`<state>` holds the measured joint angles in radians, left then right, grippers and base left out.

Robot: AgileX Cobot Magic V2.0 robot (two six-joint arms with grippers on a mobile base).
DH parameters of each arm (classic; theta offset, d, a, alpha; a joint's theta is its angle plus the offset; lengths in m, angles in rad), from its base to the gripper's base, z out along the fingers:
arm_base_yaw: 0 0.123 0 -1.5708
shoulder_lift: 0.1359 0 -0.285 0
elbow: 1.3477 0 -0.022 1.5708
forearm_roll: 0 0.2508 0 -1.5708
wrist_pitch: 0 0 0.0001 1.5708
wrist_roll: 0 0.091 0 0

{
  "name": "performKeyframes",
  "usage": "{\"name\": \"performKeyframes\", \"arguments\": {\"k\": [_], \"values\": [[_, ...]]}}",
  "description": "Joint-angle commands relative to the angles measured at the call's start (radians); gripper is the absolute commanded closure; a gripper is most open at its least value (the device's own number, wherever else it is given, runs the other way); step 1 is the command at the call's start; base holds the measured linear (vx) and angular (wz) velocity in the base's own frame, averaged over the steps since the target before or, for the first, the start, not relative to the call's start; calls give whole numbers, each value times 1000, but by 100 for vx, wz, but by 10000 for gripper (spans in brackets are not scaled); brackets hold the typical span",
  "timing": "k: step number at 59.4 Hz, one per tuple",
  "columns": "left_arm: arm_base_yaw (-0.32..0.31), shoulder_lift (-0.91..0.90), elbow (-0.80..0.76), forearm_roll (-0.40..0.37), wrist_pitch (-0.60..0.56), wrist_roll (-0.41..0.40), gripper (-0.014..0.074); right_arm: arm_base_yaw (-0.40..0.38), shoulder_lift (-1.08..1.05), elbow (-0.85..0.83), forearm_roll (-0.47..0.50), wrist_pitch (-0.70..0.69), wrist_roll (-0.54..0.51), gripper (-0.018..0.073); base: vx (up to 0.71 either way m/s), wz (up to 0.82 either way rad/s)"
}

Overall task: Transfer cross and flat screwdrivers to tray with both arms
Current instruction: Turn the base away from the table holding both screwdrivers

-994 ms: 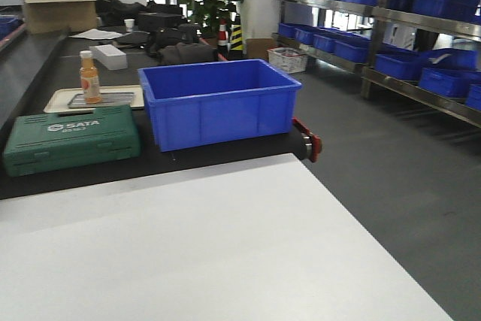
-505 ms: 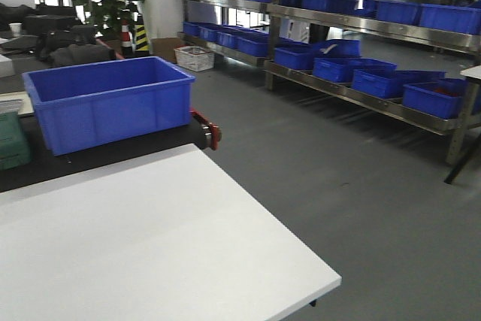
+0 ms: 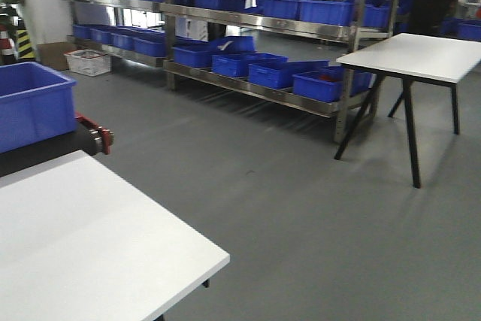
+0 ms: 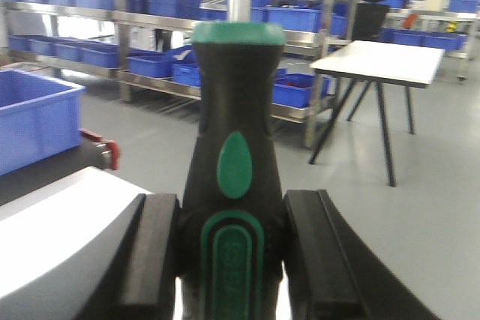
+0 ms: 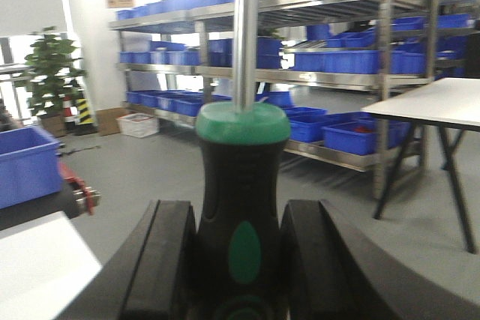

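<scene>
Screwdrivers [image 4: 234,177] [image 5: 241,207] before shelves [image 3: 248,28], probably of bins [image 3: 278,73]

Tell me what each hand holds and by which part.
Left hand grips one screwdriver by its black-and-green handle; right hand grips the other screwdriver likewise, by the handle.

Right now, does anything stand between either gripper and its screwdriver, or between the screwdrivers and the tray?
Nothing stands between them: the left gripper already clamps the left screwdriver in its jaws, and the right gripper clamps the right screwdriver. No tray shows in any view, so the way to it cannot be judged.
</scene>
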<state>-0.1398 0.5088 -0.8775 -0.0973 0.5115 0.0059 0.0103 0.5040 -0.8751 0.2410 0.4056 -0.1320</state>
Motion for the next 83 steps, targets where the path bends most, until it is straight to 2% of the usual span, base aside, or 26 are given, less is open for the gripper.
{"name": "performKeyframes", "arguments": {"k": [1, 40, 83], "values": [[-4, 3, -27, -13, -95, 0, 596, -2, 7, -29, 9, -98, -2, 567, -1, -56], [-4, 3, -27, -13, -95, 0, 596, -2, 7, -29, 9, -98, -2, 567, 8, -61], [-4, 3, -27, -13, -95, 0, 596, -2, 7, -29, 9, -98, -2, 567, 24, -25]]}}
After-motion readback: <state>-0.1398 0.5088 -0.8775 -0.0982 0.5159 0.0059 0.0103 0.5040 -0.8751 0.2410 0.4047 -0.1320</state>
